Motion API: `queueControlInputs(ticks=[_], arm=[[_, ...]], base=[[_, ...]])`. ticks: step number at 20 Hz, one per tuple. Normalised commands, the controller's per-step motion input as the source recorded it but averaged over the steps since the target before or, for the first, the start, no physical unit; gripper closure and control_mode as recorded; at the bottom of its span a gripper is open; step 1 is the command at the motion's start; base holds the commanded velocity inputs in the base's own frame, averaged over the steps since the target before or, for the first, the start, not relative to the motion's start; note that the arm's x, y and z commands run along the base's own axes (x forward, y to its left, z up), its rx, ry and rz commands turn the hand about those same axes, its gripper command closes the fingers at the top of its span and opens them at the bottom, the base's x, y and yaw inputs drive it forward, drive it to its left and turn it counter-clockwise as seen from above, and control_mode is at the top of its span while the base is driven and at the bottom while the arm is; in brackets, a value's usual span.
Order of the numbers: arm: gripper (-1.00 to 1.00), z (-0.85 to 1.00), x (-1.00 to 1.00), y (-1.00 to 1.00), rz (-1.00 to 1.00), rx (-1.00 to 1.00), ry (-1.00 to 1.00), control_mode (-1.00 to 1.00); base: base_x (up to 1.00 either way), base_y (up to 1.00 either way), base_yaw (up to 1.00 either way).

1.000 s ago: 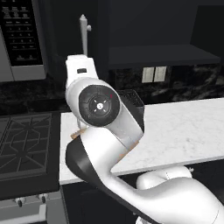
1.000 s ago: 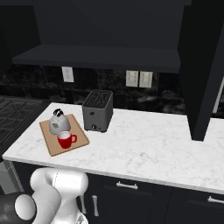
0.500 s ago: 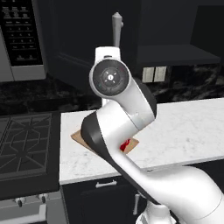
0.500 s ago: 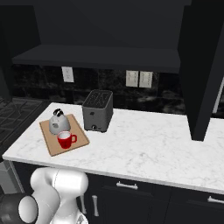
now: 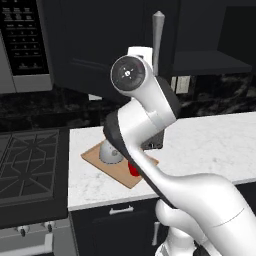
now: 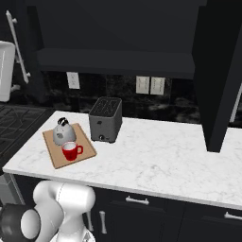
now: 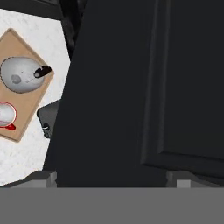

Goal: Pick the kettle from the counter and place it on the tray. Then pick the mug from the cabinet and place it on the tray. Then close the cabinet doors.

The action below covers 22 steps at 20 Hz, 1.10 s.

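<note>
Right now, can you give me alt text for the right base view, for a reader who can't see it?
A wooden tray on the white marble counter holds the silver kettle and, in front of it, the red mug. A black toaster stands just right of the tray, and a dark cabinet door hangs open at right.

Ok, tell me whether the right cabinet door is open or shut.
Open: the right cabinet door swings out over the counter, showing the inner shelf.

No legible text or labels anywhere.
</note>
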Motion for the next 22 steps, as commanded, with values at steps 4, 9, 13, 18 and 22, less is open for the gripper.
queueControlInputs(ticks=[4, 9, 13, 18, 22], arm=[[-1.00, -0.11, 0.82, -0.62, -0.07, 0.00, 0.00, -1.00], [-1.00, -0.11, 0.91, -0.53, -0.01, 0.00, 0.06, -1.00], [-1.00, -0.16, 0.91, -0.35, 0.00, 0.00, 0.08, -1.00], [-1.00, -0.27, 0.90, -0.24, 0.00, 0.00, 0.04, -1.00], [-1.00, -0.32, 0.94, -0.18, 0.02, 0.00, 0.02, -1.00]], base=[[0.00, 0.00, 0.00], [0.00, 0.00, 0.00], [0.00, 0.00, 0.00], [0.00, 0.00, 0.00], [0.00, 0.00, 0.00]])
